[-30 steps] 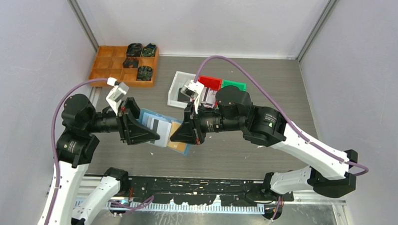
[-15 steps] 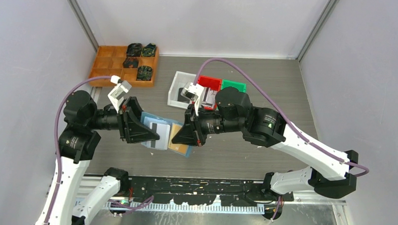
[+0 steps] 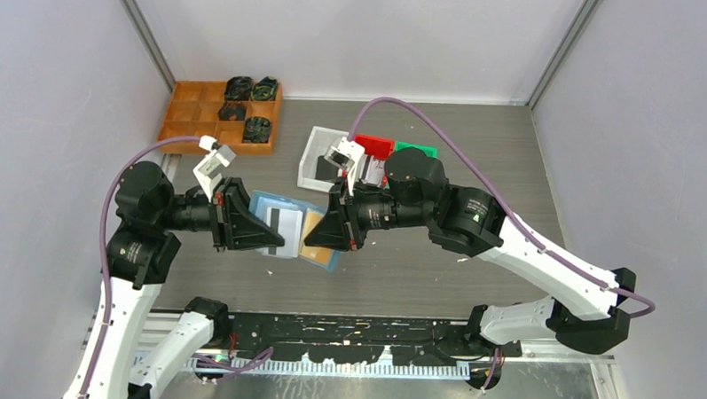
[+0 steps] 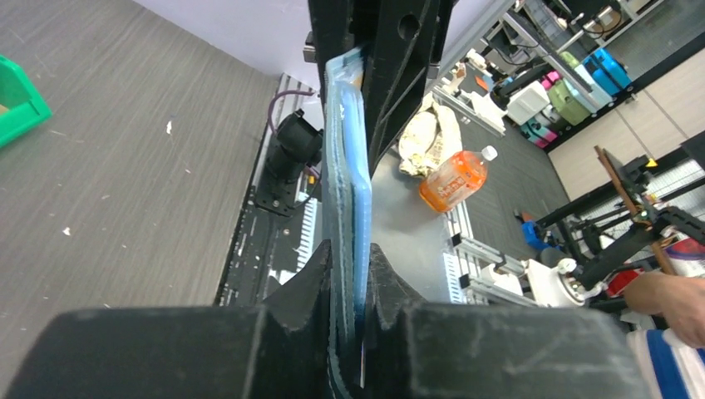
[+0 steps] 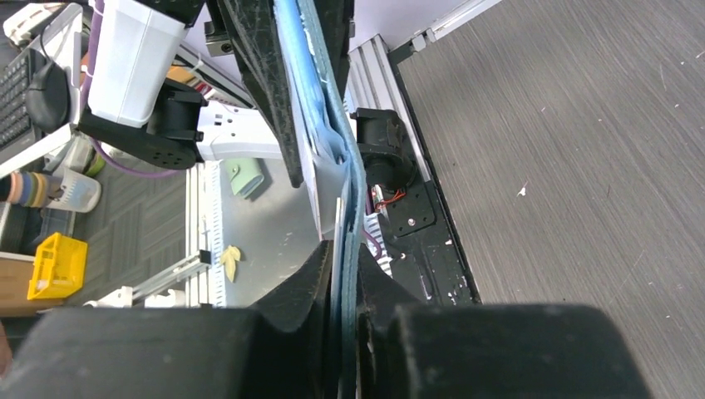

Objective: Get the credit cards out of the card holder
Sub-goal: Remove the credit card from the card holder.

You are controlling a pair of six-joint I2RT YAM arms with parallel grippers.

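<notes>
Item: card holder (image 3: 263,203), aloft near the white bin (image 3: 312,159); left hand (image 4: 350,264) and right hand (image 5: 344,256) clamped on its opposite edges; credit cards (image 3: 313,226) peeking inside; best handled with one hand anchoring, the other pinching card only, pulling straight.

Pale grey walls (image 3: 356,31) close in the upper frame, evenly lit. A dark grey wood-grain tabletop (image 3: 511,152) fills the middle. Upper left, a brown wooden tray (image 3: 182,114) sits by the wall; along the bottom, a metal rail (image 3: 344,366).

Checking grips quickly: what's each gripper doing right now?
Left gripper: closed on the card holder.
Right gripper: closed on the card holder too.
</notes>
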